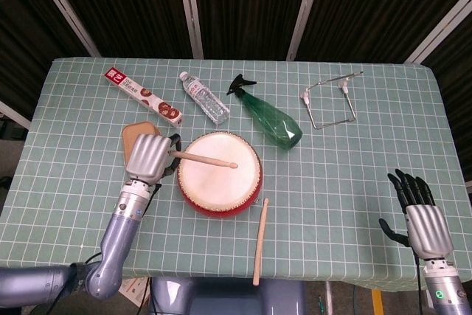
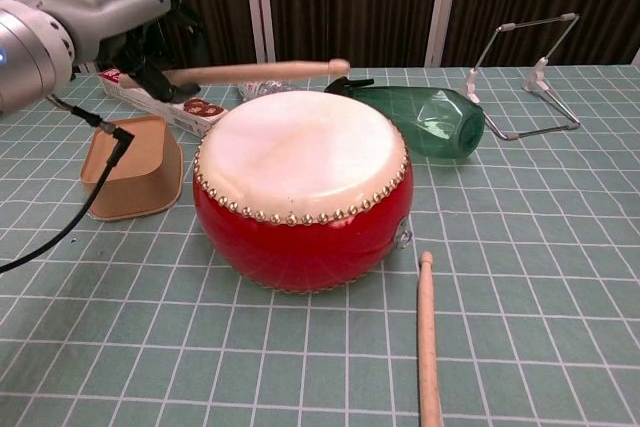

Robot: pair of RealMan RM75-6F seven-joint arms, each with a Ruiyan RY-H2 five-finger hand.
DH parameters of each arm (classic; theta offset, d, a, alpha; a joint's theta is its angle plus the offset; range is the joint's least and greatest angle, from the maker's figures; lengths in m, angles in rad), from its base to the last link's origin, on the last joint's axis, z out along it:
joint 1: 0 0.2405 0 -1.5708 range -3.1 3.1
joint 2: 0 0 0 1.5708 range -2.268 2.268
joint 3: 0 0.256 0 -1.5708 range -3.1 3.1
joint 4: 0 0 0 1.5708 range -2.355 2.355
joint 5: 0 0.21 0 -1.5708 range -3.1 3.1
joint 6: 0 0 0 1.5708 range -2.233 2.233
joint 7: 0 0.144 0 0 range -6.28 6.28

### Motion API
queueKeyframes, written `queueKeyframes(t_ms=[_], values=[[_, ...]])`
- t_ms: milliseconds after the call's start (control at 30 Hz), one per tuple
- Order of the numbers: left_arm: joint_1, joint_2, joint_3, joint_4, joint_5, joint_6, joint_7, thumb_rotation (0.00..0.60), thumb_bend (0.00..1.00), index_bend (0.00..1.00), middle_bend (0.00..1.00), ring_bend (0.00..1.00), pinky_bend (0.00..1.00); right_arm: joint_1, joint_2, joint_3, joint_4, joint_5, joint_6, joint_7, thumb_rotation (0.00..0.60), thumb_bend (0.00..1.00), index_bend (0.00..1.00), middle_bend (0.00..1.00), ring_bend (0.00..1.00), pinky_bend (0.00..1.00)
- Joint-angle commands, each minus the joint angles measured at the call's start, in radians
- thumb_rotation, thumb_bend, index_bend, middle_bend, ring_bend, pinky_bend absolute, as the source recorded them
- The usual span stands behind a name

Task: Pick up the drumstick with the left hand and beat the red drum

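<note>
Slim pale wooden drumstick (image 1: 204,159), gripped in the left hand (image 1: 149,156), reaches level rightward above the round red white-skinned drum (image 1: 219,173) beside it.

The red drum (image 2: 300,232) had a glossy lacquered shell, a matt pale skin head and a ring of shiny metal studs. The drumstick (image 2: 262,71) in the left hand (image 1: 150,154) was smooth bare wood, and the hand's shell a brushed silver metal. The tablecloth (image 1: 346,175) looked like matt checked cloth; the spray bottle (image 1: 274,120) was translucent green plastic
</note>
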Motion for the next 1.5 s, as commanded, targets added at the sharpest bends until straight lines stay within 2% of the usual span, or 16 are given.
queueKeyframes(t_ms=[33,133,233,300,400,667,800,933,1133,1267,1367,1433,1500], values=[[-0.056,-0.040,0.077,0.058,-0.207,0.014,0.256,0.600,0.57,0.80,1.00,1.00,1.00,-0.001,0.002,0.000,-0.003,0.002,-0.001,0.005,0.600,0.32,0.00,0.00,0.00,0.00],[-0.078,-0.055,0.076,0.045,-0.371,0.040,0.365,0.600,0.57,0.80,1.00,1.00,1.00,-0.001,0.004,0.000,-0.007,0.002,-0.001,0.009,0.600,0.32,0.00,0.00,0.00,0.00],[-0.087,-0.052,0.045,0.014,-0.412,0.057,0.356,0.600,0.57,0.80,1.00,1.00,1.00,-0.002,0.005,0.000,-0.008,0.005,-0.001,0.010,0.600,0.32,0.00,0.00,0.00,0.00],[-0.079,-0.038,0.017,-0.022,-0.364,0.061,0.286,0.600,0.57,0.80,1.00,1.00,1.00,-0.004,0.007,-0.001,-0.010,0.004,0.000,0.011,0.600,0.32,0.00,0.00,0.00,0.00],[-0.050,-0.007,-0.022,-0.101,-0.227,0.073,0.133,0.600,0.57,0.80,1.00,1.00,1.00,-0.003,0.006,-0.001,-0.009,0.002,0.001,0.007,0.600,0.32,0.00,0.00,0.00,0.00],[-0.015,0.070,-0.069,-0.265,0.002,0.118,-0.038,0.600,0.57,0.80,1.00,1.00,1.00,-0.004,0.003,-0.002,-0.011,-0.001,0.003,-0.003,0.600,0.32,0.00,0.00,0.00,0.00],[-0.015,0.100,-0.081,-0.303,0.019,0.132,-0.041,0.600,0.57,0.80,1.00,1.00,1.00,-0.004,0.001,-0.001,-0.011,-0.001,0.003,-0.005,0.600,0.32,0.00,0.00,0.00,0.00],[-0.020,0.103,-0.091,-0.291,0.022,0.143,-0.055,0.600,0.57,0.80,1.00,1.00,1.00,-0.003,0.001,-0.001,-0.011,0.000,0.001,-0.006,0.600,0.32,0.00,0.00,0.00,0.00],[-0.026,0.081,-0.055,-0.219,0.015,0.132,-0.068,0.600,0.57,0.80,1.00,1.00,1.00,-0.001,0.001,0.000,-0.012,0.002,-0.003,-0.004,0.600,0.32,0.00,0.00,0.00,0.00],[-0.040,0.056,0.000,-0.119,-0.046,0.106,-0.007,0.600,0.58,0.80,1.00,1.00,1.00,-0.001,0.002,0.000,-0.012,0.002,-0.004,-0.003,0.600,0.32,0.00,0.00,0.00,0.00],[-0.053,0.032,0.044,-0.046,-0.127,0.084,0.068,0.600,0.58,0.80,1.00,1.00,1.00,0.000,0.002,0.000,-0.013,0.002,-0.005,-0.001,0.600,0.32,0.00,0.00,0.00,0.00],[-0.070,0.020,0.093,0.002,-0.232,0.067,0.183,0.600,0.58,0.80,1.00,1.00,1.00,0.000,0.003,0.000,-0.013,0.003,-0.006,0.000,0.600,0.32,0.00,0.00,0.00,0.00],[-0.096,0.010,0.131,0.027,-0.385,0.066,0.333,0.600,0.58,0.80,1.00,1.00,1.00,-0.001,0.004,0.000,-0.015,0.004,-0.006,0.004,0.600,0.32,0.00,0.00,0.00,0.00]])
